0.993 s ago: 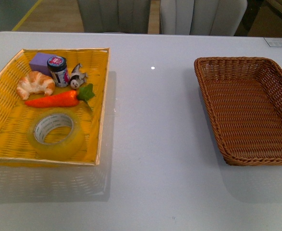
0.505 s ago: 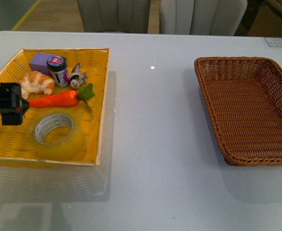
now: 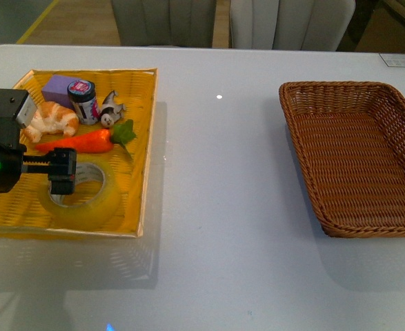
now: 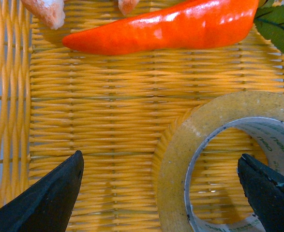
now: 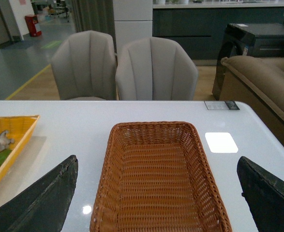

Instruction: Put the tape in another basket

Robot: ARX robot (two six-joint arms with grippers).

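The tape, a yellowish translucent roll with a white core, lies flat at the front of the yellow basket. My left gripper is open and hovers over the roll's left part. In the left wrist view the gripper has one finger outside the tape and the other over its hole. The brown wicker basket stands empty at the right. My right gripper is open and empty, above and facing the brown basket; it does not show in the front view.
The yellow basket also holds a carrot just behind the tape, a croissant, a small jar, a purple block and a toy fish. White tabletop lies between the baskets. Chairs stand behind the table.
My left arm has come into the front view from the left and moved right, over the tape. The tape and the other objects have not moved.
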